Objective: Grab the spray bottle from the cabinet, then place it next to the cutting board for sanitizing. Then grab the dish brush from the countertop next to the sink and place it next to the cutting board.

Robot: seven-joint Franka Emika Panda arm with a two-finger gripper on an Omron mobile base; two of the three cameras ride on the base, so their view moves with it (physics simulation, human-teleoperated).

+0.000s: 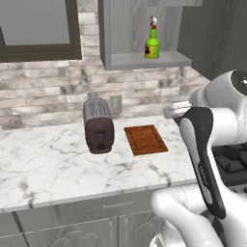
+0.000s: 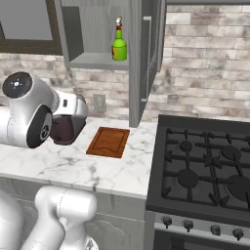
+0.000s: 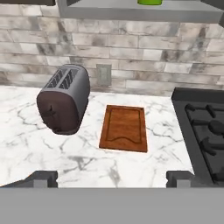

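The white marble countertop [image 3: 39, 148] spreads out below and ahead of the hand, running from the brick backsplash [image 3: 131, 48] at the far side to the black gas stove [image 2: 205, 171], which sits off to the hand's right. Above and ahead of the hand hangs the grey wood-grain cabinet [image 1: 120, 29], its open shelf niche at the bottom facing the room. A dark-framed window [image 1: 38, 29] is set in the wall up and to the left of the hand.

On the counter, ahead and to the left of the hand, stands the dark silver-topped toaster [image 3: 64, 98], with its two slots facing up. Just right of the toaster, almost straight ahead of the hand, the reddish-brown cutting board [image 3: 124, 127] lies flat, apart from the toaster and short of the stove's edge. A grey wall outlet [image 3: 103, 74] is on the backsplash beyond the gap between them.

The green spray bottle [image 1: 152, 44] stands upright on the cabinet's shelf, well above the hand and slightly to its right; in the hand view its green base [image 3: 149, 1] shows at the very top edge.

The gripper [image 3: 113, 179] hangs over the front part of the counter with its two dark finger tips spread wide apart, and nothing is between them.
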